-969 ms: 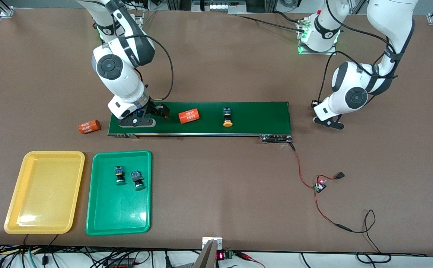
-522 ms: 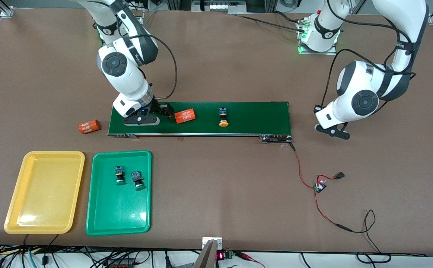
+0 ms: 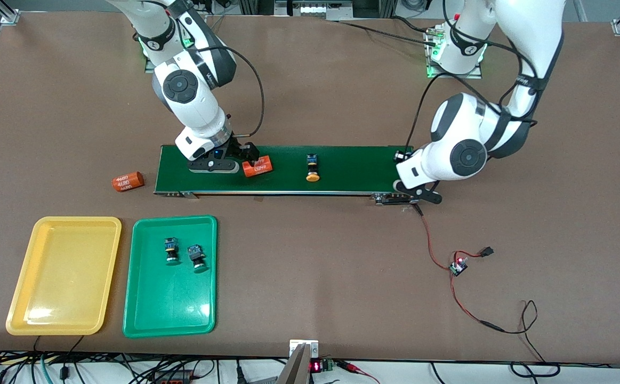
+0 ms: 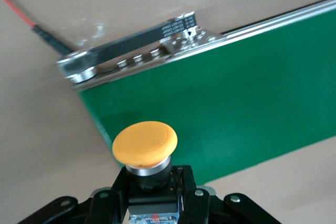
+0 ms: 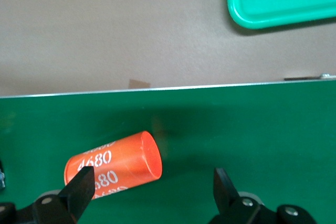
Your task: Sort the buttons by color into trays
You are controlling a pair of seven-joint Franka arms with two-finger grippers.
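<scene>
The left hand (image 4: 149, 203) is clamped on a yellow-capped button (image 4: 145, 145) above the belt (image 3: 341, 165) end. The right hand (image 5: 152, 192), fingers apart, straddles an orange cylinder (image 5: 113, 166). Another yellow button (image 3: 312, 168) lies further along the belt: light, rigid, best gripped by its squarish body.

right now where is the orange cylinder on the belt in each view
Front view: the orange cylinder with white numbers lies on the long dark-green conveyor belt, at the open right claw.
Right wrist view: it lies on the belt between the claw's fingers.
Left wrist view: not in it.
Shared landmark: the belt, in all three views.
</scene>
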